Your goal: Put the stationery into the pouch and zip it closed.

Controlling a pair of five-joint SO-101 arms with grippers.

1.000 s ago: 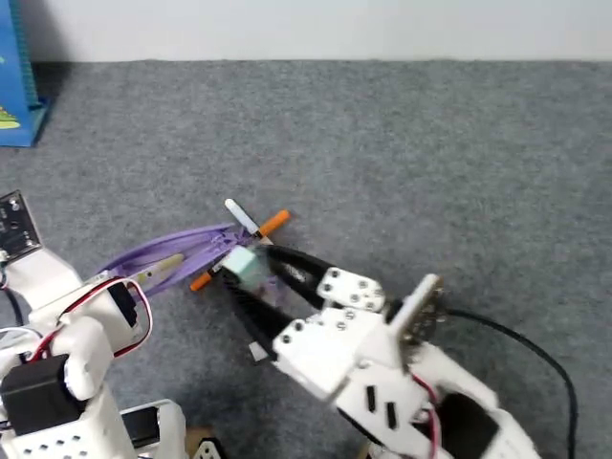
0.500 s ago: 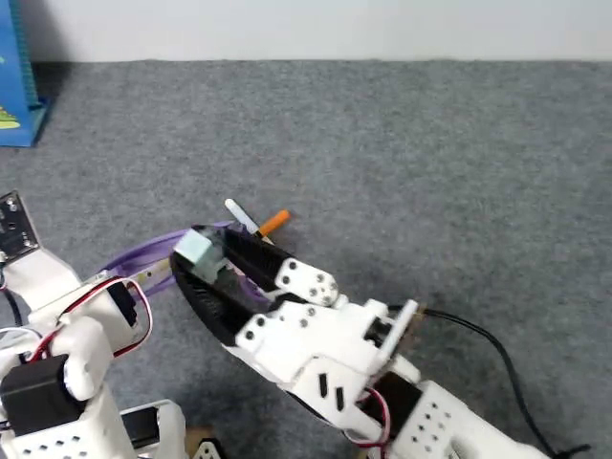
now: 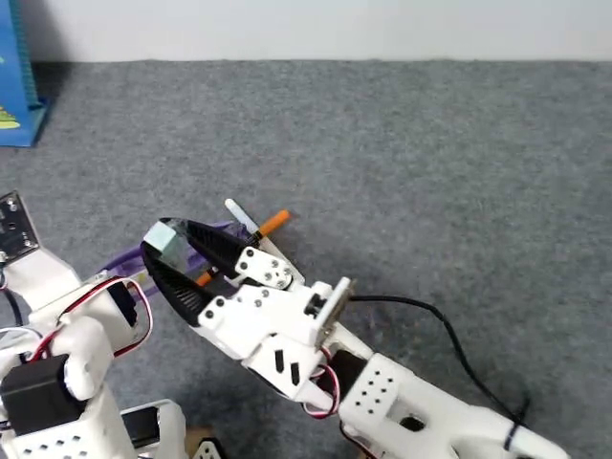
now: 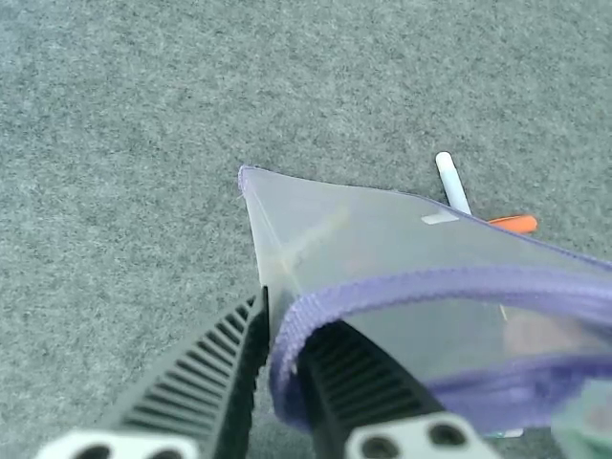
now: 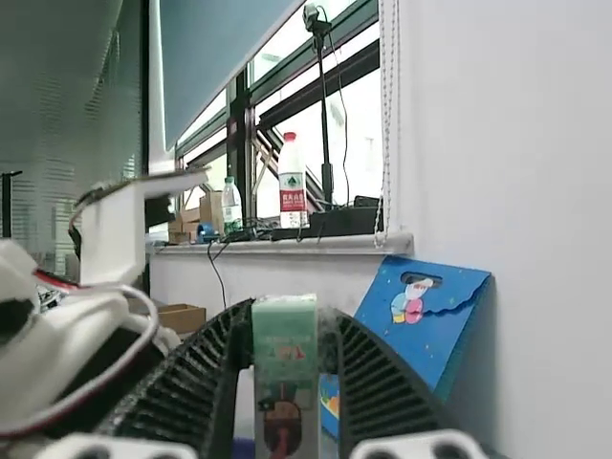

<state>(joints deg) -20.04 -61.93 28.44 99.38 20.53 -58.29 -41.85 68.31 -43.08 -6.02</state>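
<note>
My left gripper (image 4: 283, 327) is shut on the purple zip rim of the translucent pouch (image 4: 402, 277), holding one end up off the carpet. In the high view the pouch (image 3: 122, 258) shows as a purple strip between the two arms. My right gripper (image 3: 159, 245) hangs above the pouch's held end, shut on a pale green eraser (image 3: 170, 237); the eraser (image 5: 284, 368) stands upright between its fingers. A white pen (image 3: 240, 214) and an orange pen (image 3: 273, 223) lie on the carpet just beyond the pouch, also seen as white pen (image 4: 451, 182) and orange pen (image 4: 513, 224).
Grey carpet (image 3: 440, 163) covers the table, open to the right and back. A blue gift bag (image 3: 17, 76) stands at the far left against the white wall. My left arm's body (image 3: 67, 344) fills the near-left corner, close beside my right arm.
My right gripper has carried the eraser leftward from the pens' area to above the pouch's held end. The left arm and pouch have stayed put.
</note>
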